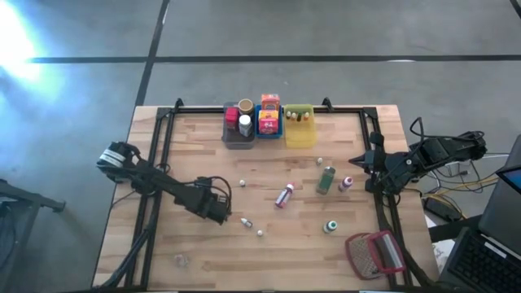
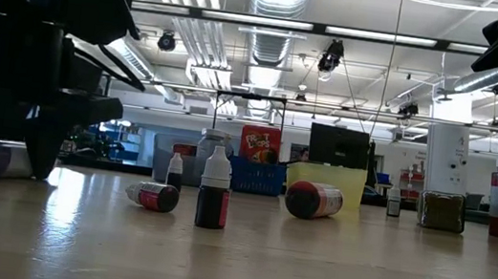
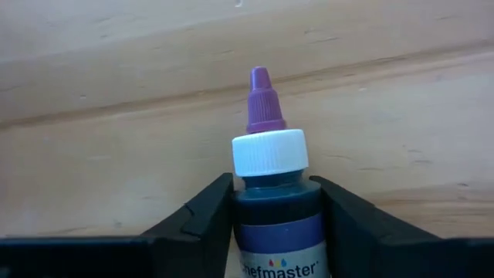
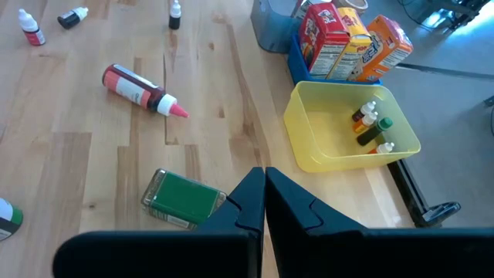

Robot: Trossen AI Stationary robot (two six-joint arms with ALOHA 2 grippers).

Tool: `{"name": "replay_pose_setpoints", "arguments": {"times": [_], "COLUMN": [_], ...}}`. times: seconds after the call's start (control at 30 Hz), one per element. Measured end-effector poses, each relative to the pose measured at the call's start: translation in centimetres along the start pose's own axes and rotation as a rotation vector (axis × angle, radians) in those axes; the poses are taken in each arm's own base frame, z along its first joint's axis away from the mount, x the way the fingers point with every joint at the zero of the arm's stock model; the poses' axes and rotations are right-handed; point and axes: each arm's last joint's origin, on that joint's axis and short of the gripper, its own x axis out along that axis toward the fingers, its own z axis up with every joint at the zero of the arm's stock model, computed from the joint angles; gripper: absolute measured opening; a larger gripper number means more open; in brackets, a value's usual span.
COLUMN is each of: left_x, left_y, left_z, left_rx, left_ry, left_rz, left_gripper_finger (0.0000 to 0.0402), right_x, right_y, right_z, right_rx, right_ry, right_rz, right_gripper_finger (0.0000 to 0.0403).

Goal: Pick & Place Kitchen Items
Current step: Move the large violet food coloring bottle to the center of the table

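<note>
Bare wooden tabletop stretches around the left gripper, which clamps a small purple-tipped, white-capped dropper bottle, well away from the yellow plastic bin. Right gripper sits closed near that bin.

Clamped between both dark fingers: purple-tipped, white-capped dropper bottle, apparently lying flat on wood tabletop, tip toward 12 o'clock.

far edge, I see grey bin | blue bin right beside it | yellow bin next | red-framed mesh object near right corner | wooden table
</note>
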Motion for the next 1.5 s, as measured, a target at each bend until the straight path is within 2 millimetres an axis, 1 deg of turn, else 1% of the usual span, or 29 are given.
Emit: {"name": "replay_pose_setpoints", "arguments": {"times": [0.2,0.33,0.57,0.7,0.8,1.0,1.13,1.2,1.27,1.4,1.5], "left_x": [-0.4,-1.1,-3.3,-4.6,-5.4,-7.5,-8.4,-8.6,-8.3,-7.0,-6.1], "left_y": [-0.2,-0.2,-1.0,-2.0,-3.4,-6.2,-7.1,-7.3,-7.4,-7.4,-7.6], "left_z": [0.1,0.3,0.5,0.4,0.4,0.6,1.1,1.4,1.6,2.2,2.7], "left_rx": [0.072,0.113,0.168,0.222,0.287,0.498,0.563,0.57,0.565,0.541,0.54], "left_ry": [-0.005,-0.03,-0.176,-0.273,-0.361,-0.619,-0.794,-0.871,-0.94,-1.061,-1.125], "left_rz": [-0.001,-0.028,-0.19,-0.339,-0.472,-0.687,-0.782,-0.824,-0.858,-0.916,-0.997], "left_gripper_finger": [0.0174,0.0168,0.0162,0.0164,0.0163,0.0163,0.0163,0.0163,0.0163,0.0163,0.0163], "right_x": [0.0,0.0,0.0,0.0,0.0,0.0,0.0,0.0,0.0,0.0,0.0], "right_y": [0.0,0.0,0.0,0.0,0.0,0.0,0.0,0.0,0.0,0.0,0.0], "right_z": [0.0,0.0,0.0,0.0,0.0,0.0,0.0,0.0,0.0,0.0,0.0], "right_rx": [0.0,0.0,0.0,0.0,0.0,0.0,0.0,0.0,0.0,0.0,0.0], "right_ry": [0.0,0.0,0.0,0.0,0.0,0.0,0.0,0.0,0.0,0.0,0.0], "right_rz": [0.0,0.0,0.0,0.0,0.0,0.0,0.0,0.0,0.0,0.0,0.0], "right_gripper_finger": [0.0008,0.0008,0.0008,0.0008,0.0008,0.0008,0.0008,0.0008,0.0008,0.0008,0.0008]}}
